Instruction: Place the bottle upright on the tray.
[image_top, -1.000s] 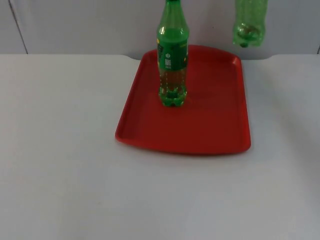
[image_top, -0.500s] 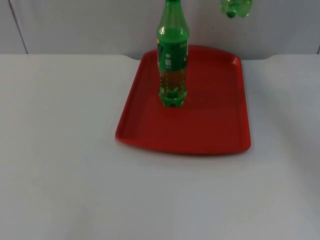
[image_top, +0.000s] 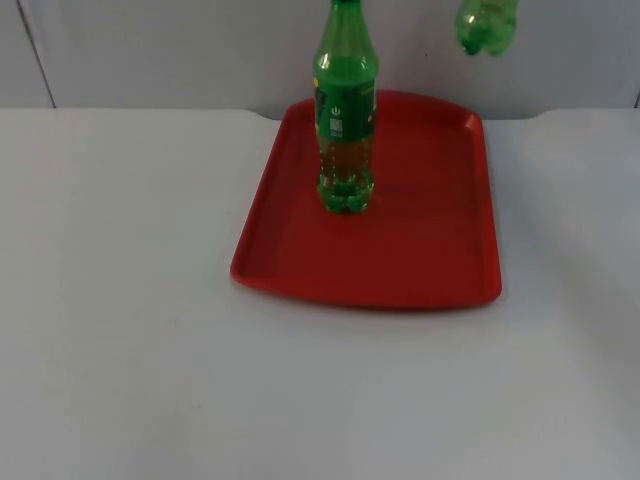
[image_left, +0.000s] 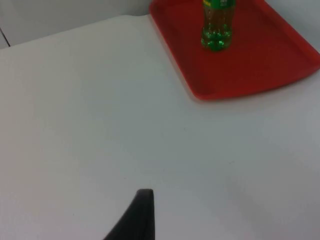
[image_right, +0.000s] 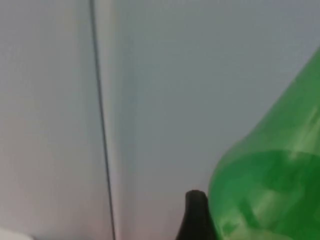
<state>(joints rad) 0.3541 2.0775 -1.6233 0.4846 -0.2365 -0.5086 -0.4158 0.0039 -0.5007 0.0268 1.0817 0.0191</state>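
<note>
Hanging base-down high at the tray's (image_top: 470, 250) 1 o'clock, well clear of the standing green soda bottle (image_top: 345, 110), a second green bottle (image_top: 487, 27) fills the right gripper's (image_right: 196, 212) view, its grip presumably pinching it; left gripper (image_left: 137, 220) waits, finger state unclear.

A green bottle (image_right: 272, 175) looms close to the camera — translucent plastic, its side running up at a slant, with lighter glints inside. Right beside it stands a black fingertip (image_right: 196, 216) of the right gripper, dark against the pale background. Behind them is the grey partition wall (image_right: 175, 75), plain and smooth, crossed by one thin dark vertical seam (image_right: 101, 120) — whether the fingertip actually touches the bottle cannot be told here.
</note>
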